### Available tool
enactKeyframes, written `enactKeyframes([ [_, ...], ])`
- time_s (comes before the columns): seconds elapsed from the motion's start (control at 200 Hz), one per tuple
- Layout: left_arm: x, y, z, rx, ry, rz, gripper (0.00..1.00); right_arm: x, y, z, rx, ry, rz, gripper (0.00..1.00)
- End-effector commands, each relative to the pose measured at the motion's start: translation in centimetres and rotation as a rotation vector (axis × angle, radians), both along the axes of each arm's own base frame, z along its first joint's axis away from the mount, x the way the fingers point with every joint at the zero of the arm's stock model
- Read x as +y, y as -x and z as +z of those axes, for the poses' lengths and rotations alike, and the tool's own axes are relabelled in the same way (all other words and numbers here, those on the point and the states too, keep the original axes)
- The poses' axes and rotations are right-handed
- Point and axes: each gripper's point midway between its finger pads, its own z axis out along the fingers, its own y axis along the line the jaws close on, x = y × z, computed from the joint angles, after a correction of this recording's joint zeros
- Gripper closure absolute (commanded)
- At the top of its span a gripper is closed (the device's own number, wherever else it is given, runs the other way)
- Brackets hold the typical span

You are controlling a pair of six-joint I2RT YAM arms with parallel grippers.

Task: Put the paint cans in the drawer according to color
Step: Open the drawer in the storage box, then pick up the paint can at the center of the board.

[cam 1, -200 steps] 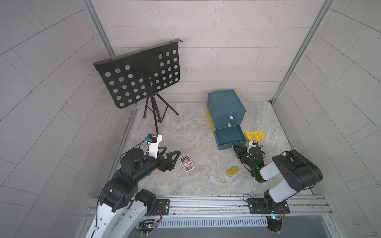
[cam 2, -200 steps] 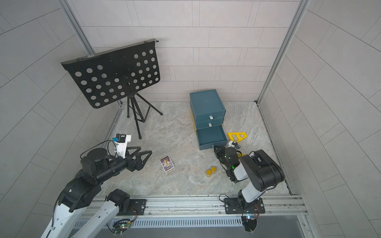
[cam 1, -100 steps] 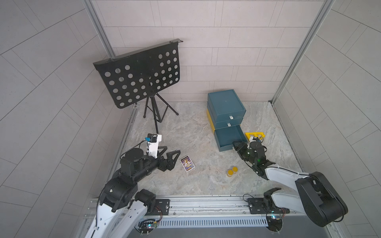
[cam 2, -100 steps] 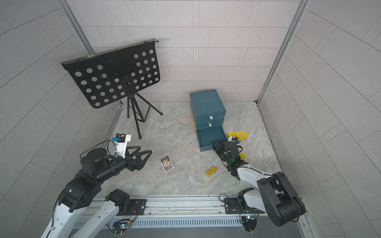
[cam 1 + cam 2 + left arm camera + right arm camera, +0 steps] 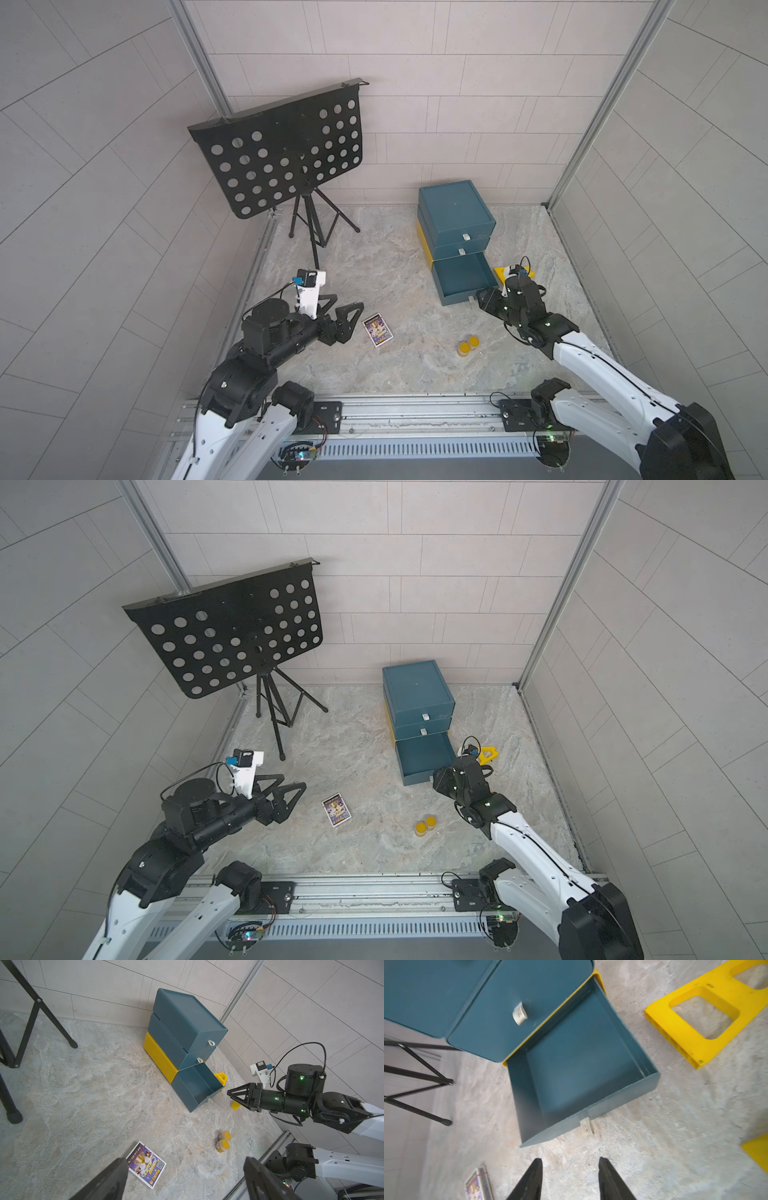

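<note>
Hovering my right hand (image 5: 569, 1160), part-open and empty, just before the pulled-out bottom drawer (image 5: 623, 1095), I judged that the two yellow-lidded paint cans (image 5: 463, 348), touching on the desk (image 5: 374, 266) nearby, risked one toppling if a finger nudged its neighbour.

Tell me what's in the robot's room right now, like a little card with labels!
paint cans: two, yellow-orange lids, side by side on the table, outside the drawers
bottom drawer: pulled open, empty
upper drawers: both closed
right tool: open, empty, just in front of the bottom drawer
left tool: open, empty, near the printed card
also there: black music stand
</note>
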Motion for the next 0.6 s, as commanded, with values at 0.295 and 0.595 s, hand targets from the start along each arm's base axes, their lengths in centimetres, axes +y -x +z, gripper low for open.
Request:
enactKeyframes([
  [0.295,0.1,-0.2,0.3,-0.019,0.008,0.008,0.05,1.8,6.4,-2.3,0.224,0.493,0.356,0.55],
  [0.595,0.0,-0.2,0.3,-0.018,0.009,0.004,0.05,2.1,7.4,-5.2,0.263,0.473,0.367,0.56],
])
